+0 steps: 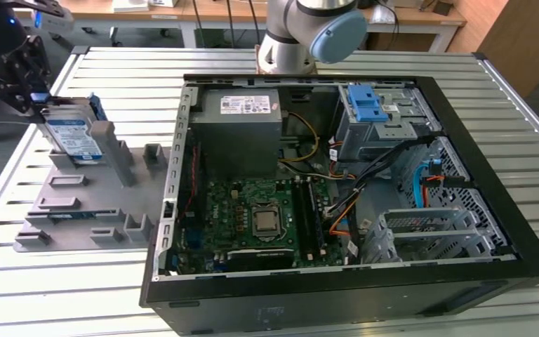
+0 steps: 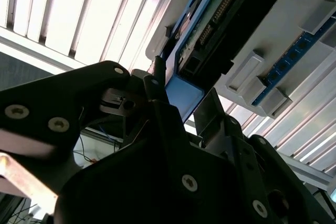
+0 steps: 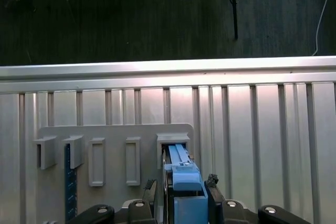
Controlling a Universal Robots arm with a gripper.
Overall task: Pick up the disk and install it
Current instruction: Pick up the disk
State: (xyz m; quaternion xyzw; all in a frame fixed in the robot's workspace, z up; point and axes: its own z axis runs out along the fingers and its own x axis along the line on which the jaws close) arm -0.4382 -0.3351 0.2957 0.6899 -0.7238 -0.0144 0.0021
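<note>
**The disk (image 1: pixel 71 137) upright in its holder, end effector at its top**

The slatted metal surface (image 1: pixel 494 91) carried an open computer case (image 1: pixel 494 281) across most of its width. Well apart from the case's drive bays, toward the exterior view's left, lay a grey slotted fixture (image 1: pixel 82 203). The disk stood on edge in one of that fixture's slots, slightly tilted, with its labelled face showing. The end effector (image 1: pixel 37 104) sat at the disk's upper end, and in the first wrist view the blue carrier frame (image 3: pixel 184 179) ran straight into it. Whether it had closed on the frame or merely bracketed it, I could not tell.

By my judgement the disk would handle as a stiff, dense little slab. Its bare metal faces looked smooth enough to slip, and it would be unforgiving of knocks. The second wrist view showed its circuit-board side (image 2: pixel 220 24) exposed, so the sound hold seemed to be across the plastic frame at the edges — clear of board and connector.
</note>
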